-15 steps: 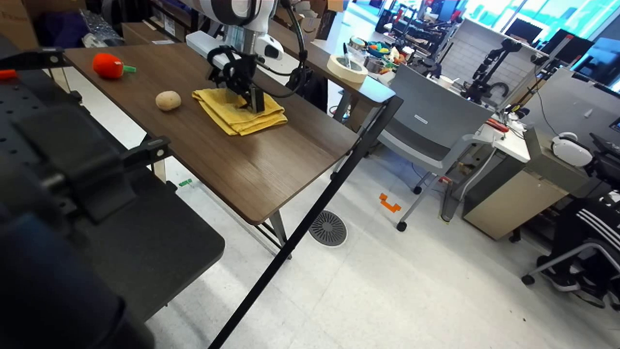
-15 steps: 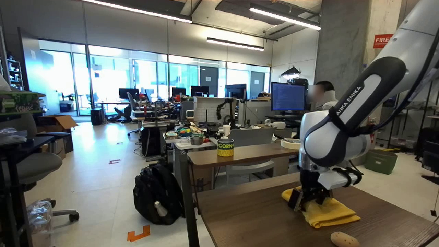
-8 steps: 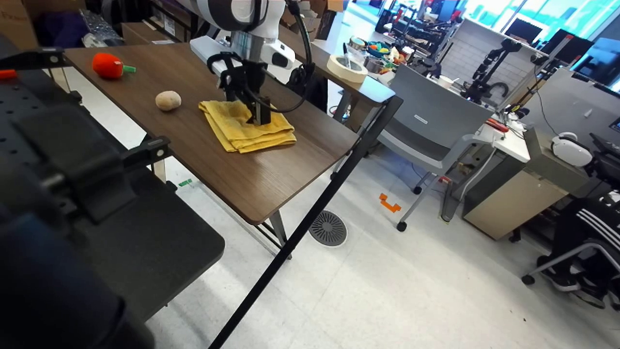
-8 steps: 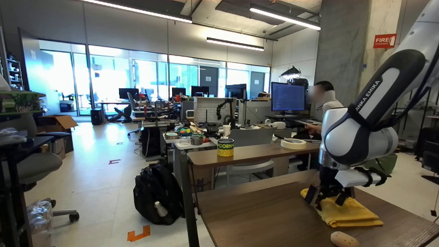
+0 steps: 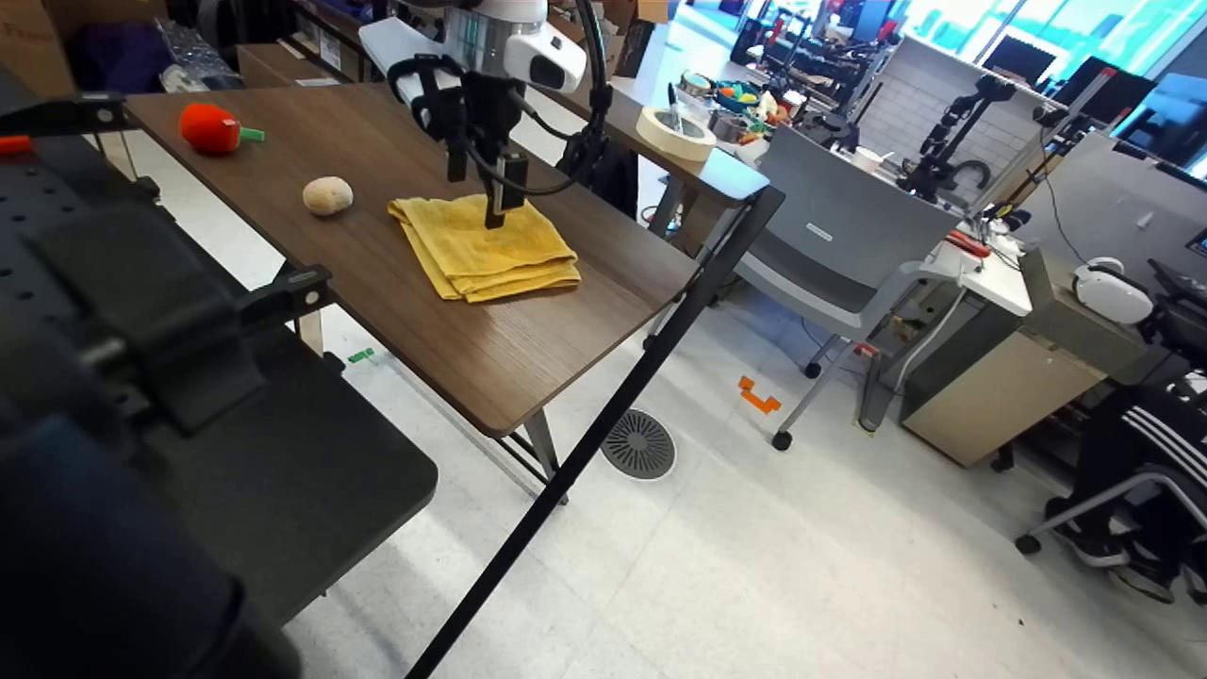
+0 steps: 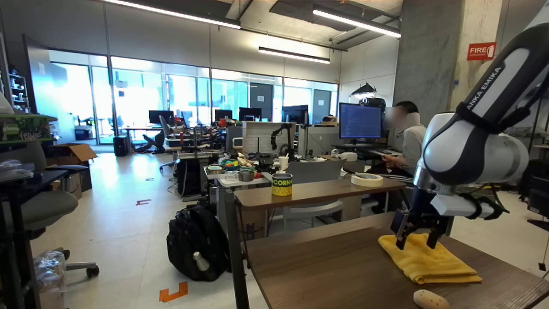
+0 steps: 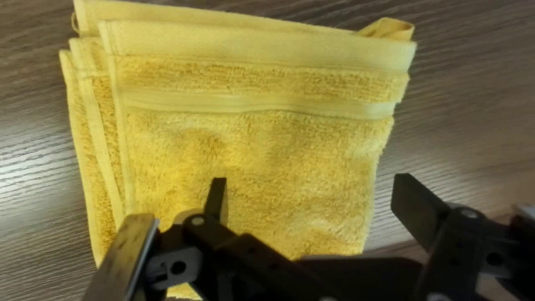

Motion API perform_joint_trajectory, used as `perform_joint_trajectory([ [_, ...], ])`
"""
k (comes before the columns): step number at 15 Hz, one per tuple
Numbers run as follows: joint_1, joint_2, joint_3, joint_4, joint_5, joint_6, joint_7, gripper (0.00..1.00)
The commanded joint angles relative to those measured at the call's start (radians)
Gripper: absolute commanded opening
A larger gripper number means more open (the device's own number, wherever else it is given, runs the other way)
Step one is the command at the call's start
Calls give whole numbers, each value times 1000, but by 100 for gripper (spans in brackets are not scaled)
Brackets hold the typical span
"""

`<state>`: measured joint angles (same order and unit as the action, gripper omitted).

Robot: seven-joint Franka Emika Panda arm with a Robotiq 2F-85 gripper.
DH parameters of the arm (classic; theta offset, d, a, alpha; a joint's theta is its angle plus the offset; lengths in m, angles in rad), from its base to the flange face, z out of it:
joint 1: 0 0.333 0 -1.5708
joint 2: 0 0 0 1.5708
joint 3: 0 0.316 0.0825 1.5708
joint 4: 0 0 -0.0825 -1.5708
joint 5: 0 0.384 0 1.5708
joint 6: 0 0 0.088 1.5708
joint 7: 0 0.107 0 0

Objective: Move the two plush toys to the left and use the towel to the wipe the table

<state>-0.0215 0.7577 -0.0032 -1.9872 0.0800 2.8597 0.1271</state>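
While the white-and-black arm (image 6: 497,159) leans in over the brown table (image 5: 528,363), its gripper (image 6: 416,245) hangs over the yellow towel (image 5: 476,247), the two fingers (image 6: 432,240) spread well apart. In the wrist view one fingertip (image 7: 215,195) shows over the cloth and the other out past its side edge, over bare wood. From here I can't swear whether the one over the cloth clears it or just brushes it. The towel lies folded in several layers, set in from the table's short edge with its rounded corner, and a small fold of cloth pokes up at one of its own corners. Near the long edge opposite the raised shelf (image 6: 321,190) sits the tan plush toy (image 5: 327,196), oblong like a potato, close to the towel but apart from it. Farther along that same edge, by the far corner in an exterior view, the red plush toy (image 5: 207,129) lies on its side, its green stem (image 5: 252,135) pointing in over the tabletop. Up on the shelf are a roll of tape (image 6: 367,181) and a can marked CORN (image 6: 282,185).
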Motion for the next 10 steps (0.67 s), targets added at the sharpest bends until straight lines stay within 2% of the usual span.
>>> perform_joint_trajectory([
  [1,-53,-29,15,-10,47,-28,-6,100],
  [4,-66,33,-1,57,39,-113,-14,100],
  [5,-49,-4,-11,10,33,-63,-5,100],
  [10,-56,34,-11,42,34,-91,-6,100],
])
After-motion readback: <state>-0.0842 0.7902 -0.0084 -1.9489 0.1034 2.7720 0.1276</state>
